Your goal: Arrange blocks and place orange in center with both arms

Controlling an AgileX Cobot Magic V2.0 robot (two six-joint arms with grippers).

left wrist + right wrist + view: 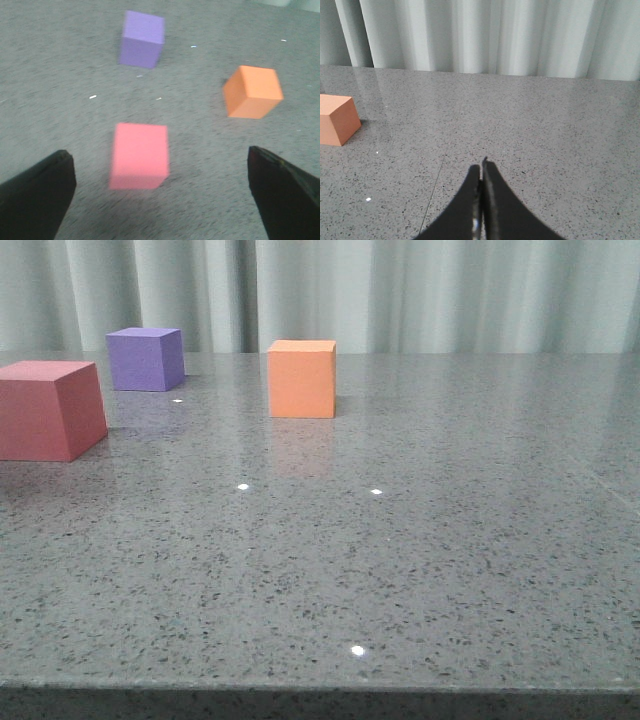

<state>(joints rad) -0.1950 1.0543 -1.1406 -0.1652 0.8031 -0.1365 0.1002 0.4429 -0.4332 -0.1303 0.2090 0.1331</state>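
Note:
The red-pink cube (48, 408) sits at the left edge of the front view, the purple cube (146, 358) behind it, and the orange cube (301, 378) to their right, toward the middle. Neither gripper shows in the front view. In the left wrist view my left gripper (162, 165) is wide open and empty above the table; the red-pink cube (139, 155) lies between its fingers and just ahead, with the purple cube (142, 39) and the orange cube (252, 92) farther on. My right gripper (481, 167) is shut and empty over bare table; the orange cube (336, 119) sits apart from it.
The cubes stand on a grey speckled stone table (400, 540) whose front edge runs along the bottom of the front view. A pale pleated curtain (420, 290) hangs behind the table's far edge.

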